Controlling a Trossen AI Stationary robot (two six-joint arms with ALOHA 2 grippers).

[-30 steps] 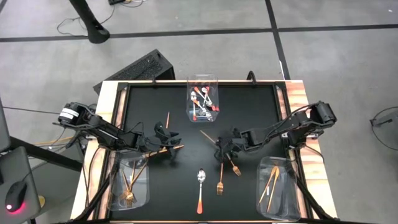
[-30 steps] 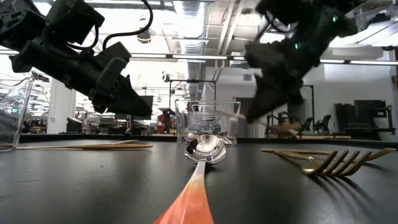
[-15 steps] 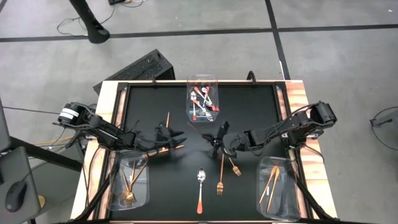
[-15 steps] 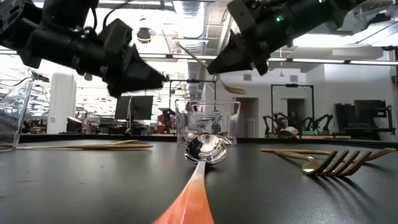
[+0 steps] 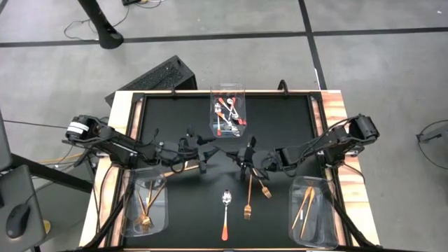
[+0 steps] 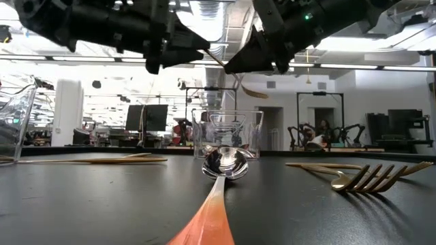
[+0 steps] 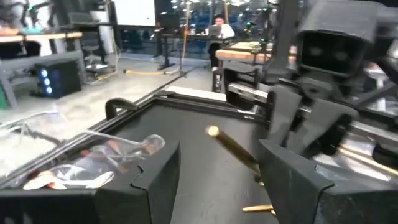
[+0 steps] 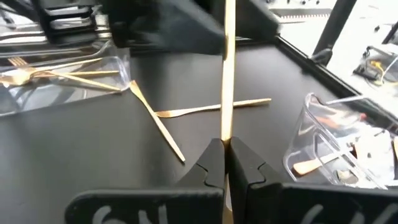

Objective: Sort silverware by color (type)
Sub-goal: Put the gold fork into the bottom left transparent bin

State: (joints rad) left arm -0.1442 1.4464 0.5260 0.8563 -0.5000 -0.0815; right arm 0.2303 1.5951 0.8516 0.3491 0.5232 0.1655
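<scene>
— Where is the right hand [image 5: 246, 155] now, and what does it carry?

— It sits above the middle of the black worktop [image 5: 280, 122], just near of the far clear bin [image 5: 228, 110]. Its fingers [image 8: 214, 163] are pinched tight on a slim gold utensil [image 8: 227, 74], which stands up out of the grip. Half a second ago it held the same piece at much the same spot; a second ago it was lower and nearer, by the forks.

— And the left hand [image 5: 203, 152]?

— It has travelled right. A second ago it was left of centre; now it is close to the right hand, facing it, fingers [image 7: 152, 177] spread apart with nothing in their grip. The raised utensil's tip shows between them.

— What about the rest of the silverware?

— Unmoved. A red-handled spoon [image 5: 225, 214] lies near centre, two gold forks [image 5: 248, 203] to its right. Two slim gold pieces [image 5: 188, 133] lie on the left half. Spoons fill the far bin, forks the near-left bin [image 5: 144, 204], gold sticks the near-right bin [image 5: 309, 210].
</scene>
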